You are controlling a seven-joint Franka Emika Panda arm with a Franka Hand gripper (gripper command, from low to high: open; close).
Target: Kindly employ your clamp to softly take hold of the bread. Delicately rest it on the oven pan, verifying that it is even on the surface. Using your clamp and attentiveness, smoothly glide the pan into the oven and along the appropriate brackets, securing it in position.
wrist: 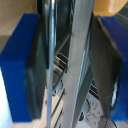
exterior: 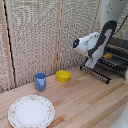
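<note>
The orange-brown bread (exterior: 107,56) lies on the dark wire oven pan (exterior: 98,73), which sticks out of the front of the oven (exterior: 119,52) at the exterior view's right. My clamp (exterior: 92,63) is down at the pan's front edge. In the wrist view the blue fingers (wrist: 17,70) stand on either side of the pan's metal front bars (wrist: 80,60), and the dark pads (wrist: 107,70) press against them. A corner of the bread (wrist: 112,5) shows beyond the fingers. The arm hides part of the pan in the exterior view.
On the wooden table stand a yellow bowl (exterior: 63,75) and a blue cup (exterior: 40,81), with a patterned white plate (exterior: 31,111) nearer the front. A woven screen closes off the back.
</note>
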